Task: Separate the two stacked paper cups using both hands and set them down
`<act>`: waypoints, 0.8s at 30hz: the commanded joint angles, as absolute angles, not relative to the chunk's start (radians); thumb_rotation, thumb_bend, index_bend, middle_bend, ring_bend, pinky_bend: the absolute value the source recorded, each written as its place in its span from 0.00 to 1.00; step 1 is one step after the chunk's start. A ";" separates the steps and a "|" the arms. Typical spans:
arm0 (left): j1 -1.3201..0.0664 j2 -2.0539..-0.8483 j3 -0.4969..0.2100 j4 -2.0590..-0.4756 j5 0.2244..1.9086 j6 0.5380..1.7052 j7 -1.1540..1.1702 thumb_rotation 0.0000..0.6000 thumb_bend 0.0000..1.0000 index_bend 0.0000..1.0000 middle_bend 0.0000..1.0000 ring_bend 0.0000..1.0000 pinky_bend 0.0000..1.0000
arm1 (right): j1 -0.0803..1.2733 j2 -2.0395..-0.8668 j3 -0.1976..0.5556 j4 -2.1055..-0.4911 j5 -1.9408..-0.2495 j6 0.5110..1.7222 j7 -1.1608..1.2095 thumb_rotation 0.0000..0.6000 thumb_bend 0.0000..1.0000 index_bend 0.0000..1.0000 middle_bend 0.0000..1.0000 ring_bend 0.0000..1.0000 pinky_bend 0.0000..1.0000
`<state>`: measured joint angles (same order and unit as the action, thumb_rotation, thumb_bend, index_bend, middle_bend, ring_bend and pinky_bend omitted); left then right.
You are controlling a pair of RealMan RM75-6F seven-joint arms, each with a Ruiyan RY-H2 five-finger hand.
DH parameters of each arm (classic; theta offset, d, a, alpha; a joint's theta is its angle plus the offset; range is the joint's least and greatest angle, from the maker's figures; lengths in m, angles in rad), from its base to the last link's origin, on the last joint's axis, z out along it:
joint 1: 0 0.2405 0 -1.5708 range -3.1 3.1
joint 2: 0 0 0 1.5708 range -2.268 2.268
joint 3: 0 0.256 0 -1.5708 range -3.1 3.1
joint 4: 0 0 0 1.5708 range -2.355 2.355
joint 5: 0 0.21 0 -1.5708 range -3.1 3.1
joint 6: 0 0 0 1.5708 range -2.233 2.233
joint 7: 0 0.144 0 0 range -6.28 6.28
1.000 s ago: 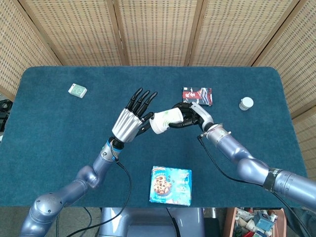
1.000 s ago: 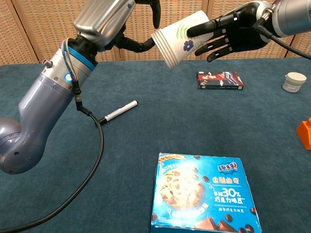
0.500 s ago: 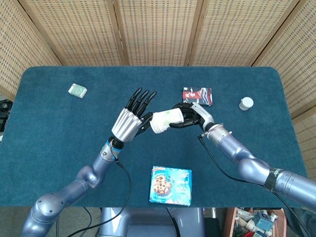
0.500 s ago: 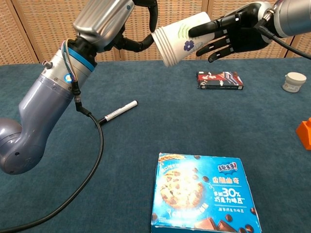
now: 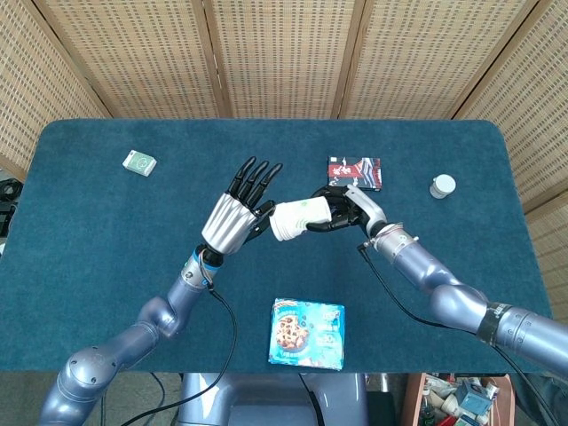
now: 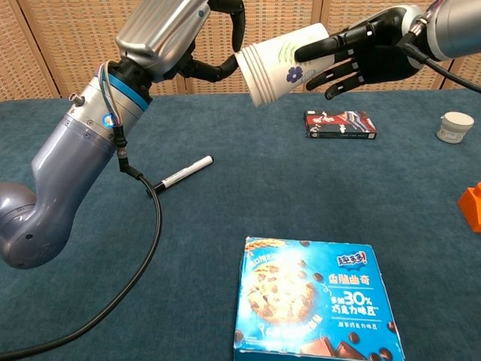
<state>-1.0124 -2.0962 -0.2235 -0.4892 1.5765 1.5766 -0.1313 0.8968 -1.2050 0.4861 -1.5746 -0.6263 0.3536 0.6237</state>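
Stacked paper cups (image 5: 296, 217): held on their side in the air over the middle of the desk (image 5: 106, 257), rim toward the left hand, still nested together.
Right hand (image 5: 342, 207): wrapped around the base end of the cups, dark fingers (image 6: 342, 56) curled over the wall.
Left hand (image 5: 238, 213): at the rim end, a curled finger and thumb touching the rim in the chest view, the other fingers stretched out straight; whether it truly grips the rim I cannot tell.
Biscuit box (image 5: 307, 332): flat near the front edge.
Marker (image 6: 184, 172): lying on the desk under the left arm.
Dark packet (image 5: 354, 171): toward the back edge, behind the right hand.
Small white jar (image 5: 442, 185): near the right edge.
Small green card pack (image 5: 139, 162): toward the back left corner.
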 commanded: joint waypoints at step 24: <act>-0.833 -1.921 -0.125 -0.435 1.602 1.664 -0.235 1.00 0.52 0.69 0.00 0.00 0.00 | 0.868 -1.181 0.417 -1.526 -0.709 0.429 0.531 1.00 0.47 0.58 0.60 0.50 0.63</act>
<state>-0.8570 -1.9538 -0.1455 -0.4398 1.5867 1.6452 -0.2231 0.8675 -1.1748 0.4408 -1.5376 -0.6909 0.3991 0.5614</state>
